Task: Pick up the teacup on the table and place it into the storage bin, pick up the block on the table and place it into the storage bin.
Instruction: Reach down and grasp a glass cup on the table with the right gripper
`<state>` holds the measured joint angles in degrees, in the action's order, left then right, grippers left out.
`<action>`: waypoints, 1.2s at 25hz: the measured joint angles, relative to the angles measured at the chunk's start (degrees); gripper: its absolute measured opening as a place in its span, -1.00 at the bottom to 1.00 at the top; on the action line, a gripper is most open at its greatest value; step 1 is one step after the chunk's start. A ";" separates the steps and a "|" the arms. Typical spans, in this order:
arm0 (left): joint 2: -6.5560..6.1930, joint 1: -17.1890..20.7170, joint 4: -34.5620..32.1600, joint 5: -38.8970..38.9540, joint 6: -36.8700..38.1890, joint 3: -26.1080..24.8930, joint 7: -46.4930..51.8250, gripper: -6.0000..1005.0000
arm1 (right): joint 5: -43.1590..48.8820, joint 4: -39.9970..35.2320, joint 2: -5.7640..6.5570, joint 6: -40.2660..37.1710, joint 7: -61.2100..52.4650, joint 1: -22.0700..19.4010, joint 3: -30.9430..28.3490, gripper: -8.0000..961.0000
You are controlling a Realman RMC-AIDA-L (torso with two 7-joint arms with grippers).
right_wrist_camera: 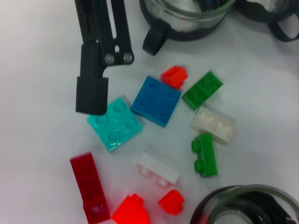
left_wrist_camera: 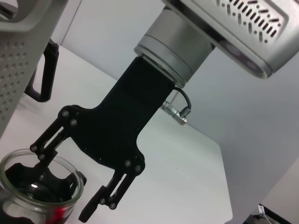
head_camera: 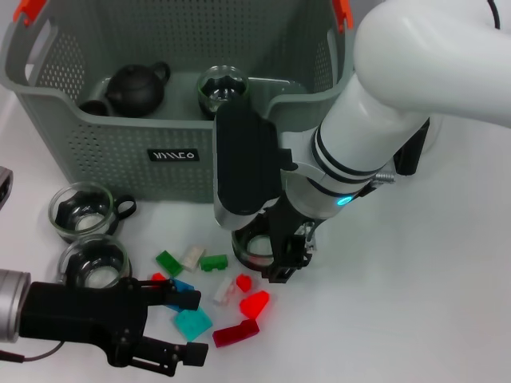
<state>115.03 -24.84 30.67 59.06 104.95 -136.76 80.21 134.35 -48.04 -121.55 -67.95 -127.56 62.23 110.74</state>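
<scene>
Right gripper (head_camera: 275, 257) has its fingers straddling the rim of the glass teacup (head_camera: 254, 246) on the tabletop just near of the storage bin (head_camera: 104, 148), so a thin rim pinch may slip on lift; left gripper (head_camera: 180, 327), fingers apart, risks scattering the blocks (head_camera: 194, 323).

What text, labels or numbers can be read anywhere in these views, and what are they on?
Black label on the front wall of the storage bin: white lettering, one short word, too blurred to read with certainty.
Blocks, glass cups, the dark teapot in the bin and both arms: no writing visible.
Nothing else legible in any view.
</scene>
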 joint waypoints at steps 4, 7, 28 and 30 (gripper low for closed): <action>0.02 -0.02 -0.20 0.02 -0.27 0.00 -0.04 0.83 | -0.27 1.02 0.00 1.18 0.56 0.00 0.67 0.58; 0.02 -0.03 -0.31 0.07 -0.35 0.00 -0.05 0.83 | -0.32 1.35 -0.09 1.53 0.96 0.04 0.91 0.58; 0.02 -0.03 -0.70 0.09 -1.27 0.00 -0.23 0.83 | -1.81 2.51 -0.17 4.07 1.88 0.09 4.55 0.57; 0.02 -0.03 -0.70 0.09 -1.27 0.00 -0.23 0.83 | -1.81 2.51 -0.17 4.07 1.88 0.08 4.57 0.46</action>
<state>115.05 -24.87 29.97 59.15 103.68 -136.76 79.98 132.54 -45.53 -121.72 -63.88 -125.68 62.31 115.31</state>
